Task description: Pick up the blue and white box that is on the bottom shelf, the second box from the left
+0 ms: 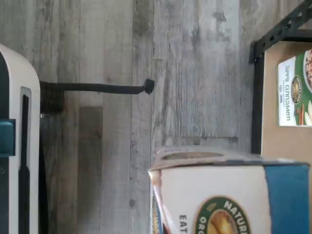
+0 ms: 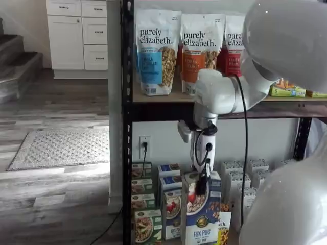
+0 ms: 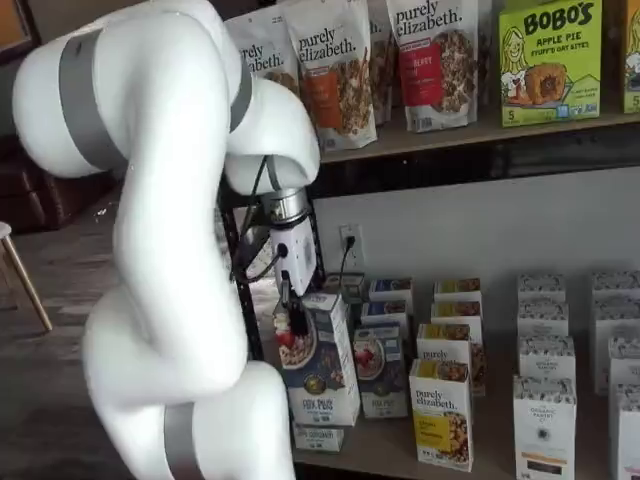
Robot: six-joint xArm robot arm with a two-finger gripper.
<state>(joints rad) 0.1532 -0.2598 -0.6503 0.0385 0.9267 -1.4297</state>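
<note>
Flax Plus cereal box [image 2: 202, 212] was out in front of the bottom shelf [image 3: 400, 445] rows, apparently lifted. Pincer [image 3: 291, 315] was closed on its top edge, so your grab looked done; pulling clear remained. Fingers were mostly hidden, so contact was hard to confirm.

Granola bags [image 2: 155, 51] on the upper board are showing "purely elizabeth." in both shelf views. The green carton [image 3: 549, 62] far right on that board is reading "BOBO'S APPLE PIE". The blue and white box [image 2: 202, 214] is bearing "Plus" on its blue lower face; the wrist view is showing partial "NATUR" on its round emblem. A yellow-and-white carton [image 3: 442, 412] is reading "purely elizabeth".
</note>
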